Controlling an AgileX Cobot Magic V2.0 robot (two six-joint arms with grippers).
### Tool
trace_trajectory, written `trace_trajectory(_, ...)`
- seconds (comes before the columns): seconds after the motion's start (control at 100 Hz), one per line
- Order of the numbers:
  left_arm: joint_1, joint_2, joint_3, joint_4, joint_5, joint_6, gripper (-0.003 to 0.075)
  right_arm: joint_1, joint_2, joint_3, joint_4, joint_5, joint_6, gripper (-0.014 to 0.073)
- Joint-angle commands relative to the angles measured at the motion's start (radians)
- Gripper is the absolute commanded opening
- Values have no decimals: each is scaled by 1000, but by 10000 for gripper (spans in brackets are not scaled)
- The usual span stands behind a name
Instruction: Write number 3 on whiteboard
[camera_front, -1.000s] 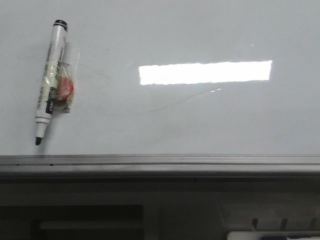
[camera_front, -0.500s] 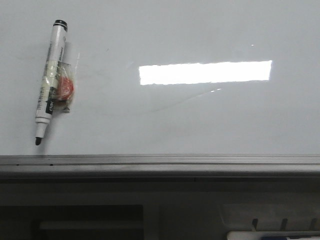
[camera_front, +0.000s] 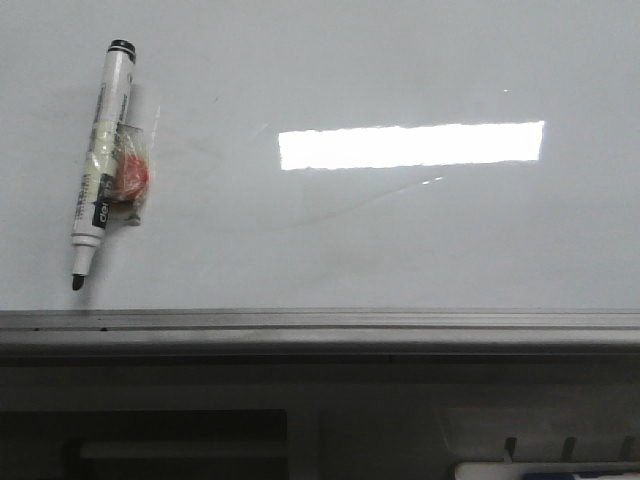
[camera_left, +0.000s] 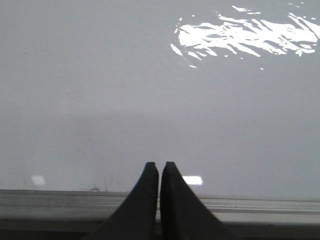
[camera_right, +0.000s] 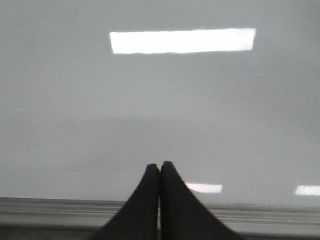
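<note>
The whiteboard (camera_front: 350, 230) is a glossy pale grey board with a grey metal frame edge (camera_front: 320, 325) along its near side. It reflects a bright rectangular light. No number 3 shows on it. A white marker (camera_front: 100, 150) with a black uncapped tip lies at the board's left, tip toward the frame. My left gripper (camera_left: 159, 164) is shut and empty above the frame edge. My right gripper (camera_right: 160, 164) is shut and empty above the frame edge too. Neither gripper shows in the front view.
A small clear wrapper with a red and white lump (camera_front: 132, 180) lies against the marker's right side. Below the frame, dark equipment and a white object (camera_front: 545, 470) show at the lower right of the front view.
</note>
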Motion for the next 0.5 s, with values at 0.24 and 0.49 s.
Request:
trace_trajectory(0.24, -2, -24, 11, -8, -86, -11, -21, 4, -15, 32, -14, -148, -11, -61)
trace_trajectory(0.49, -4, -24, 11, -83, -115, -11, -21, 4, -15, 32, -9, -114, -9, -61)
